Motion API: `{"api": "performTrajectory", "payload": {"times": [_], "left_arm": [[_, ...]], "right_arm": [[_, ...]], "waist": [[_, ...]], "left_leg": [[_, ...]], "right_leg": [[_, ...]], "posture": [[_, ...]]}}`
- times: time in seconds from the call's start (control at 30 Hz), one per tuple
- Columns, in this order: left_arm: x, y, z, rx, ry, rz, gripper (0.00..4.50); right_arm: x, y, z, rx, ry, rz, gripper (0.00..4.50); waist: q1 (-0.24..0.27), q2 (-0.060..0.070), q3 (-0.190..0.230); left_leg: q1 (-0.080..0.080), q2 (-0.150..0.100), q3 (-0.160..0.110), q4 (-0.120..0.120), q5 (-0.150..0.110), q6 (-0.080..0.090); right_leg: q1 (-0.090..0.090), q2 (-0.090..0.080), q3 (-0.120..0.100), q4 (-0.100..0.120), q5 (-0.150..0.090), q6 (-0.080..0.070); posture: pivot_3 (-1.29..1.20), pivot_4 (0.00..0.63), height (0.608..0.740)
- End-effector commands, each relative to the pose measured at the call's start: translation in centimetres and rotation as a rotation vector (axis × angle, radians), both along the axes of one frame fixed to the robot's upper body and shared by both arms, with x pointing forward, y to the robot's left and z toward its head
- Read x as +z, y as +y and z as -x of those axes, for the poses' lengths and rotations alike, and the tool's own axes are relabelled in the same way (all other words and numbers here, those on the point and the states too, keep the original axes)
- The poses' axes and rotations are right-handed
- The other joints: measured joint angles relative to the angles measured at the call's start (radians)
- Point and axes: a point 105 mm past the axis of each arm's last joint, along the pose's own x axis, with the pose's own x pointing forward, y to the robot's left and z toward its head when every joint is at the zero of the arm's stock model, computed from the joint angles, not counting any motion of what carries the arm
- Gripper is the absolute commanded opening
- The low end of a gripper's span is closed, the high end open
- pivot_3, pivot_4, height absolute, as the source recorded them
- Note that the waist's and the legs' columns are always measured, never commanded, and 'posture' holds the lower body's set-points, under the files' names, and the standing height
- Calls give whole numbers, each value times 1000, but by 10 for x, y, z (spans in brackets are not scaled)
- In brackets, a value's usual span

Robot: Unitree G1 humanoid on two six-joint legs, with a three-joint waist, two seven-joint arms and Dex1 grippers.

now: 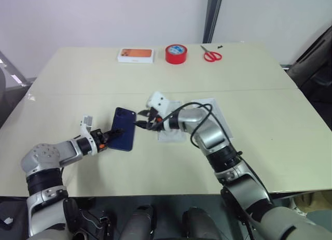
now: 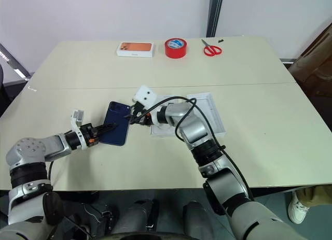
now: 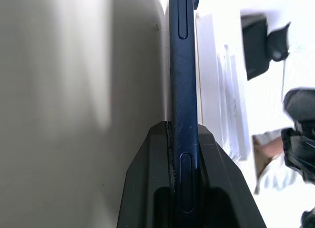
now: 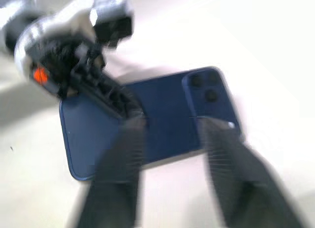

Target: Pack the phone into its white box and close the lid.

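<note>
Phone point(image 1: 123, 128) clamped in left tool point(image 1: 115, 131), long axis away; right tool point(image 1: 141, 119) parted at its far corner; white box point(image 2: 179, 117) beyond.

We see bare table point(image 1: 78, 89) left of the left gripper point(image 1: 115, 132); the right gripper point(image 1: 141, 120) seemingly crowds the phone point(image 1: 123, 129).

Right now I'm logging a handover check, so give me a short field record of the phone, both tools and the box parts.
phone: dark blue, back up with camera cluster showing, over the table
left tool: shut on the phone's near end, fingers on both faces
right tool: open, fingers beside the phone's right long edge near the camera end, not gripping
white trays: on the table under the right arm; which is box or lid, cannot tell
far edge: orange-picture box, red tape roll, red scissors
</note>
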Motion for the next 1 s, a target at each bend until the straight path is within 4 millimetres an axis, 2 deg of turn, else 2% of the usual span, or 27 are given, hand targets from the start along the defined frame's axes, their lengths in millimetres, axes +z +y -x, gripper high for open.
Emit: {"api": "performTrajectory", "payload": {"times": [0.03, 0.17, 0.3, 0.43, 0.53, 0.57, 0.67, 0.83, 1.0], "left_arm": [[23, -2, -4, 16, -93, 92, 0], [33, -3, -7, 33, -136, 116, 0], [33, -9, -8, 33, -145, 109, 0], [32, -12, -7, 28, -148, 104, 0], [33, -13, -6, 21, -150, 101, 0], [33, -13, -6, 20, -151, 100, 0], [33, -14, -6, 16, -148, 94, 0], [34, -17, -5, 5, -150, 94, 0], [34, -16, -3, 3, -148, 106, 0]], "right_arm": [[10, -16, 19, 110, -75, 24, 3826], [-6, -42, 34, 195, -52, 122, 3826], [-26, -63, 36, 207, -73, 239, 3826], [-36, -74, 35, 196, -88, 279, 3826], [-41, -76, 36, 198, -80, 284, 2514], [-43, -77, 36, 197, -85, 290, 1882], [-44, -76, 35, 189, -87, 287, 448], [-48, -77, 32, 179, -107, 314, 448], [-34, -75, 38, 210, -119, 243, 448]], "waist": [[1, -1, 0], [-5, -3, 2], [-11, -4, 3], [-9, -7, 4], [-6, -7, 4], [-5, -7, 5], [-4, -7, 5], [-4, -8, 5], [-3, -8, 5]], "left_leg": [[0, 0, 0, 0, 0, 0], [-5, 0, 0, 1, 0, 0], [-9, 2, 0, 1, 1, -2], [-11, 2, 0, 1, 3, -5], [-11, 2, 0, 2, 3, -5], [-11, 2, 0, 2, 3, -5], [-11, 2, 0, 2, 3, -5], [-11, 2, 0, 2, 3, -5], [-11, 2, 0, 3, 3, -6]], "right_leg": [[0, 0, 0, 0, 0, 0], [-2, 0, 0, -1, 0, 0], [-4, 1, 0, 0, 0, 0], [-5, 1, 0, 0, 0, 0], [-5, 1, 0, 0, 0, 0], [-5, 1, 0, 0, 0, 0], [-5, 1, 0, 0, 0, 0], [-5, 1, 0, 0, 0, 0], [-5, 1, 0, 0, 0, 0]], "posture": [[0, 150, 734], [0, 150, 734], [0, 150, 734], [0, 150, 734], [0, 150, 734], [0, 150, 734], [0, 150, 734], [0, 150, 734], [0, 150, 734]]}}
